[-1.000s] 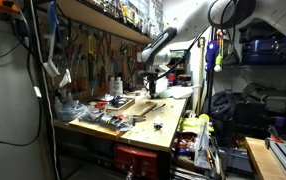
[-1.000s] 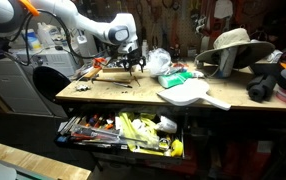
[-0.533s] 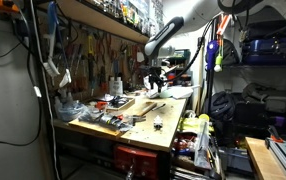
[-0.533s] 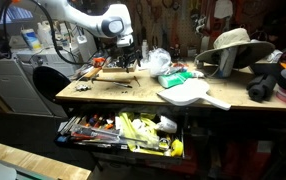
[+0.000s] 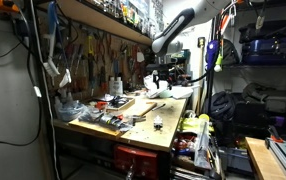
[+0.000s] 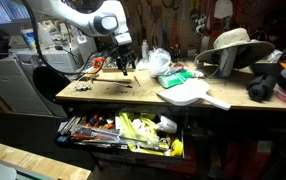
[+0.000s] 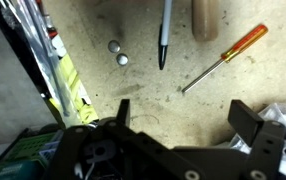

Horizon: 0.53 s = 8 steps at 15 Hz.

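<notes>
My gripper (image 7: 183,112) is open and empty, held in the air above the workbench top. It shows in both exterior views (image 5: 164,72) (image 6: 122,60). Below it in the wrist view lie an orange-handled screwdriver (image 7: 223,58), a white pen (image 7: 164,35) with a black tip and two small round metal pieces (image 7: 118,52). A wooden handle end (image 7: 205,17) shows at the top edge. Nothing is between the fingers.
The wooden workbench (image 6: 133,90) (image 5: 161,120) carries a straw hat (image 6: 233,45), a white flat tool (image 6: 193,95), plastic bags (image 6: 158,62) and tools. An open drawer (image 6: 123,132) full of tools juts out below. A shelf and hanging tools (image 5: 93,55) line the wall.
The arm has risen and shifted a little sideways over the same area of the bench. The gripper stays open and empty.
</notes>
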Available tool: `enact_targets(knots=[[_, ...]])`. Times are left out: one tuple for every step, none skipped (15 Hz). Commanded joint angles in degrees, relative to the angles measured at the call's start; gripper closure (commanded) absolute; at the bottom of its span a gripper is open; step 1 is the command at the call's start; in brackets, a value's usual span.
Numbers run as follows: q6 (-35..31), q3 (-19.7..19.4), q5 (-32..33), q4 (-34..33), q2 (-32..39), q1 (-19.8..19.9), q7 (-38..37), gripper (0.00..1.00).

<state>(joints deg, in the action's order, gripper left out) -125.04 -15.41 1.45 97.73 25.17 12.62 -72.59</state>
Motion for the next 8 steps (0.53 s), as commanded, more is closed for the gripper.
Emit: enact_targets(knots=[[-0.42, -0.85, 5.16, 4.69, -4.15, -1.30, 7.93, 0.00], [-0.40, -1.06, 6.90, 5.03, -4.73, -1.62, 9.74, 0.00], [-0.61, -1.09, 8.39, 5.69, -5.53, -1.81, 11.81, 0.00], [-0.85, -1.05, 9.74, 6.12, -6.21, -1.99, 13.87, 0.00], [-1.10, -0.98, 11.07, 6.39, -6.72, -2.17, 15.94, 0.00], [-1.34, -0.86, 12.22, 6.64, -7.23, -2.31, 18.20, 0.00], [-1.63, -0.66, 12.99, 6.48, -7.38, -2.30, 20.60, 0.00], [-1.96, -0.43, 13.48, 6.18, -7.43, -2.25, 23.31, 0.00]])
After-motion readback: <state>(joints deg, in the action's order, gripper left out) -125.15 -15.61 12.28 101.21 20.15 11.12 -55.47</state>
